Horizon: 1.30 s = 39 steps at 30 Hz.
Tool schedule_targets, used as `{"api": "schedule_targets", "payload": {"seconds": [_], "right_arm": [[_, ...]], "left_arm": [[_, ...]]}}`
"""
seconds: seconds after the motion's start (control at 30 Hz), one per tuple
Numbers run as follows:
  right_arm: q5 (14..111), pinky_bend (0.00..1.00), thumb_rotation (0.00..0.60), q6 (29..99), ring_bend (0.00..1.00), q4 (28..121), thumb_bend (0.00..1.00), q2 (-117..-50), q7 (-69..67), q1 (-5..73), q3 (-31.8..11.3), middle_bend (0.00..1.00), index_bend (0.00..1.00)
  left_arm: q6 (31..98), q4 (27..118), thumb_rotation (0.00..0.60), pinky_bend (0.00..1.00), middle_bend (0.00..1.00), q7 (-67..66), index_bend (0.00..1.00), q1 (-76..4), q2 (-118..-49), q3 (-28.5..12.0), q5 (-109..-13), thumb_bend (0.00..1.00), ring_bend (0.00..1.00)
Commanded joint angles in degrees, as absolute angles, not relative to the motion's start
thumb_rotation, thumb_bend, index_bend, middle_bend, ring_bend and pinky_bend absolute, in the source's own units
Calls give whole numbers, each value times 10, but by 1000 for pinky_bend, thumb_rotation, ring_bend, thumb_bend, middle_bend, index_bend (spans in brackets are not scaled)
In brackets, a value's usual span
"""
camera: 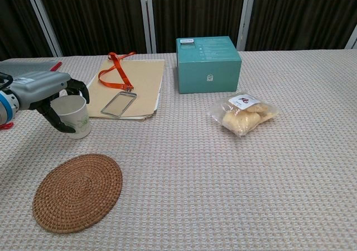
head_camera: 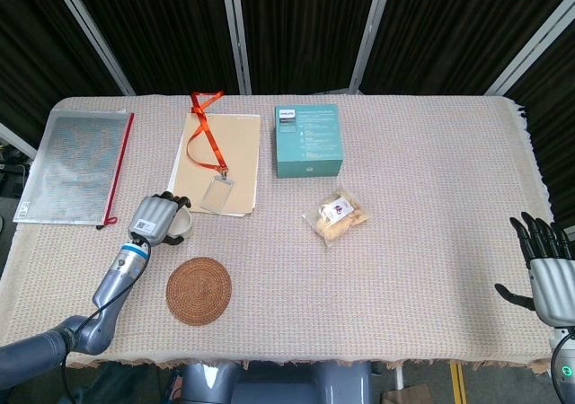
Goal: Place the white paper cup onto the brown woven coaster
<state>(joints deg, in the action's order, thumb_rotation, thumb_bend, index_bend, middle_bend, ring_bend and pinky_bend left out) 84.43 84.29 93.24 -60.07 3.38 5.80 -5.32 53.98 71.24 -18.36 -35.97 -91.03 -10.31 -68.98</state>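
White paper cup (camera: 74, 117) with a faint green print stands upright on the tablecloth (head_camera: 422, 242), near the left side, just in front of the tan folder's near-left corner and behind the brown woven coaster (camera: 77, 191), apart from it. Print too small to read.

Left to right:
- Far left: clear zip pouch (head_camera: 74, 164) with a red edge, flat on the cloth. No readable text.
- Left hand (head_camera: 154, 218) is at the cup, fingers (camera: 54, 117) curled around its side, thumb in front, other fingers around the far side. Cup base is on the cloth. In the head view the hand covers part of the cup.
- Coaster lies flat near the front edge, nothing on it.
- Tan folder (head_camera: 235, 148) lies behind the cup; an orange lanyard (head_camera: 206, 136) with a clear badge holder (head_camera: 216, 193) lies on top. Badge looks blank.
- Teal box (camera: 208, 64) stands behind center; white label strip at its top-left corner, lines of white text on the lid and a small white logo on the front face, all too small to read.
- Clear snack bag (camera: 243, 114) of pale pieces sits in front-right of the box; white sticker with a red mark, not legible.
- Far right: right hand (head_camera: 546, 269) hovers at the table's near-right corner, fingers spread, holding nothing. It is outside the chest view.
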Motion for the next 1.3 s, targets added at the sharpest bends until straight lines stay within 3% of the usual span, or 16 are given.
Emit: {"api": "schedule_targets", "payload": {"seconds": [0.03,0.2,0.37,0.7,0.93,1.17,1.3], "right_arm": [[845,0,600,842,0,933,0,-601,33,58,-53,0,0],[850,0,600,841,0,936,0,-600,32,59,-51,0,0],[855,0,600,844,0,942,0,-597,27,59,-49,0,0],[866,0,600,851,0,954,0,-588,21,53,-43,0,0],[868,0,600,853,0,958,0,-584,19,50,-41,0,0],[866,0,600,853,0,958,0,-584,18,50,-42,0,0],[863,0,600,852,0,956,0,-583,16,50,-43,0,0]], "left_arm": [[547,724,600,454,463,-181,371,-357,-902,-102,-691,153,314],[563,768,600,454,464,-159,373,-348,-873,-104,-699,152,314],[586,867,600,453,463,-127,372,-330,-806,-95,-730,152,314],[571,1040,600,450,455,-144,369,-299,-690,-14,-785,144,313],[569,1061,600,451,453,-198,361,-287,-702,22,-787,145,313],[578,1023,600,451,452,-240,361,-286,-758,18,-774,133,313],[569,1007,600,428,401,-245,329,-290,-782,17,-762,71,274]]}}
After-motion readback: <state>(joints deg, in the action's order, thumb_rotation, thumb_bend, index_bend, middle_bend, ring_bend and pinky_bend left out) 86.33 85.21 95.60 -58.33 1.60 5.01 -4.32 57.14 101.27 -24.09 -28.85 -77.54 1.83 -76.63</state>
